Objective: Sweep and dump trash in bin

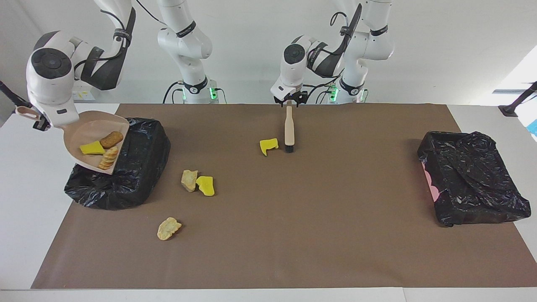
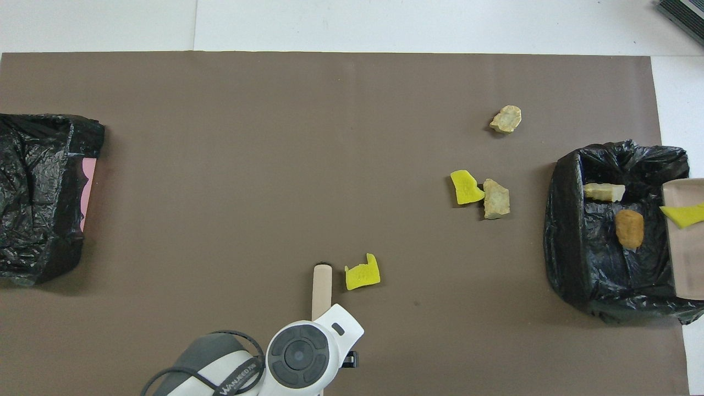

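My right gripper [image 1: 40, 123] is shut on the handle of the beige dustpan [image 1: 84, 130], which tilts steeply over the black-lined bin [image 1: 138, 167] at the right arm's end. A yellow sponge [image 1: 92, 148] and two brown lumps [image 1: 110, 140] sit low by the pan's lip. From overhead, two lumps [image 2: 629, 228] show against the bin's liner [image 2: 566, 220], and the sponge [image 2: 682, 215] is on the pan [image 2: 685, 258]. My left gripper [image 1: 289, 100] hangs open just above the handle end of the brush [image 1: 289, 128], which lies on the mat.
Loose trash on the brown mat: a yellow sponge [image 1: 268, 146] beside the brush's bristles, a tan lump [image 1: 189, 180] touching another yellow sponge [image 1: 205, 185], and a tan lump [image 1: 168, 228] farther from the robots. A second black-lined bin [image 1: 470, 180] stands at the left arm's end.
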`<action>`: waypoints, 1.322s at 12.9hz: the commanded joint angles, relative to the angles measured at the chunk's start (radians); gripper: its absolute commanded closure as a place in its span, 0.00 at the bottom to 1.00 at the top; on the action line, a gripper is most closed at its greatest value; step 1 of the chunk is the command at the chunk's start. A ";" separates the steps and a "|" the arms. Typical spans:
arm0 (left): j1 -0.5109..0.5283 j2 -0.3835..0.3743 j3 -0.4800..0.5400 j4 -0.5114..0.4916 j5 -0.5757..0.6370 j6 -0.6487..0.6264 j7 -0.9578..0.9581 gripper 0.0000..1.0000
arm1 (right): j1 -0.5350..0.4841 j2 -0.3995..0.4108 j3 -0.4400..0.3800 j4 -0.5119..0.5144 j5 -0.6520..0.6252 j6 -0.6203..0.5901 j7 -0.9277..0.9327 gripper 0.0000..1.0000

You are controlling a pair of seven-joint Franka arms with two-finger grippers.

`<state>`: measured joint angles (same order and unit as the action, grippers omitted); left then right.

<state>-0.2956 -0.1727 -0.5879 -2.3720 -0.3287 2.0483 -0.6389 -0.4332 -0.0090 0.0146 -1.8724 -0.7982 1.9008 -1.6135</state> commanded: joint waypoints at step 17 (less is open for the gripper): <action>0.147 0.165 0.568 0.934 0.373 -0.660 0.813 0.00 | 0.171 -0.144 0.021 -0.094 0.055 -0.083 0.064 1.00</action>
<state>-0.1475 -0.1251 -0.0241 -1.6207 0.0078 1.5001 0.1298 -0.2916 -0.1337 0.0305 -1.9487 -0.8043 1.8284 -1.5494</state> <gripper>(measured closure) 0.000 0.678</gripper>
